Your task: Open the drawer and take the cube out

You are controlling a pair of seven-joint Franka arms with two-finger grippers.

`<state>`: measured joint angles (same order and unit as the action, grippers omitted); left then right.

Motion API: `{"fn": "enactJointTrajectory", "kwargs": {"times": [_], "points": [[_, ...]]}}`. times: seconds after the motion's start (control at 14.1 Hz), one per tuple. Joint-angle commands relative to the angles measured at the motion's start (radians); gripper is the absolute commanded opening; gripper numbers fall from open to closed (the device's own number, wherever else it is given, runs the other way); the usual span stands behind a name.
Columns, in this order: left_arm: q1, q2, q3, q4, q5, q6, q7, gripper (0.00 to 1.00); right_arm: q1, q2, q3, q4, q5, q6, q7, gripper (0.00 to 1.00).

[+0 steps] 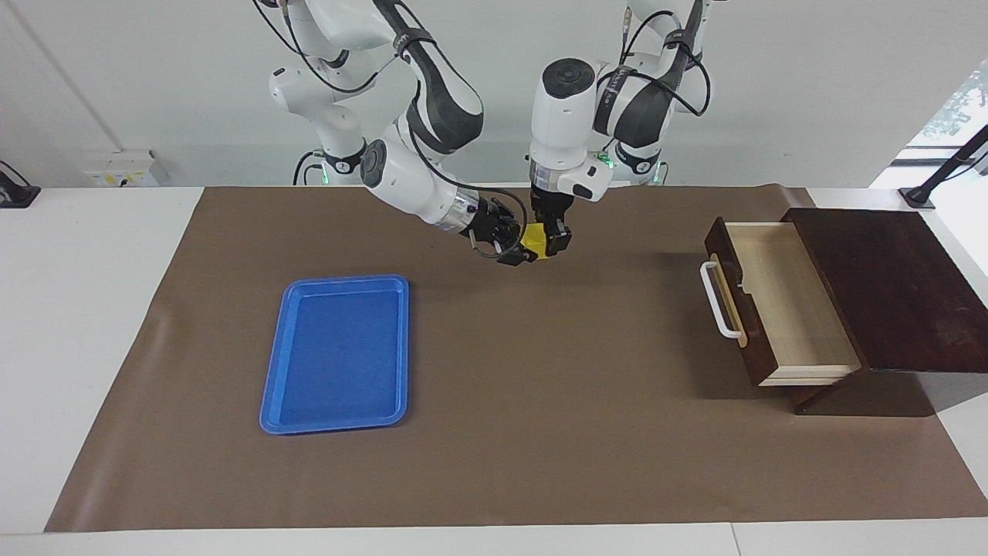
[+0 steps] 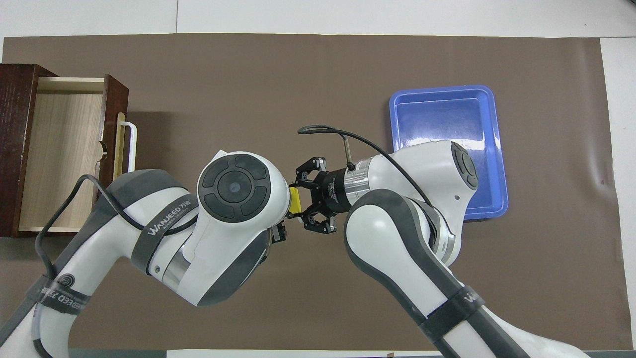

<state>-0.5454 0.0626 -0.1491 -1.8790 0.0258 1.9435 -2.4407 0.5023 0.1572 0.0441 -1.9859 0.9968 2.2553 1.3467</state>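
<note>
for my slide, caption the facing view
Both hands meet at the yellow cube above the mat; drawer open.

A brown mat (image 1: 540, 386) covers the white bench (image 1: 93, 309); a blue tray (image 1: 340, 355) and a dark wooden box (image 1: 888, 293) rest on it near opposite ends.

A robotics lab, set up as a test bench: two white and grey Franka arms (image 1: 417, 154) (image 1: 610, 108) stand mounted at one long edge of a white desk (image 1: 93, 324), cables looped along their links. A brown paper mat (image 1: 540, 401) covers most of the desk top, stopping short of its edges and corners. Bare white walls (image 1: 810, 77) rise above the desk, with a wall socket box (image 1: 123, 167) near one corner and a black clamp stand (image 1: 945, 174) at another
</note>
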Motion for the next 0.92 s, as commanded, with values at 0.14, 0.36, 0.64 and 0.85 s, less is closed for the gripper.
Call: {"fn": "enactJointTrajectory", "kwargs": {"times": [0.14, 0.36, 0.64, 0.85], "points": [[0.004, -0.015, 0.008, -0.005, -0.017, -0.011, 0.003, 1.00, -0.019, 0.013, 0.007, 0.025, 0.025, 0.009, -0.029, 0.00], [0.067, -0.017, 0.014, 0.000, -0.011, -0.015, 0.038, 1.00, -0.047, 0.016, 0.005, 0.047, 0.022, -0.017, -0.027, 0.00], [0.220, -0.015, 0.014, -0.018, -0.004, -0.003, 0.228, 1.00, -0.161, 0.019, 0.000, 0.061, -0.012, -0.039, -0.037, 0.00], [0.387, -0.014, 0.014, -0.041, -0.001, 0.032, 0.434, 1.00, -0.313, 0.045, 0.000, 0.064, -0.090, -0.045, -0.070, 0.00]]}}
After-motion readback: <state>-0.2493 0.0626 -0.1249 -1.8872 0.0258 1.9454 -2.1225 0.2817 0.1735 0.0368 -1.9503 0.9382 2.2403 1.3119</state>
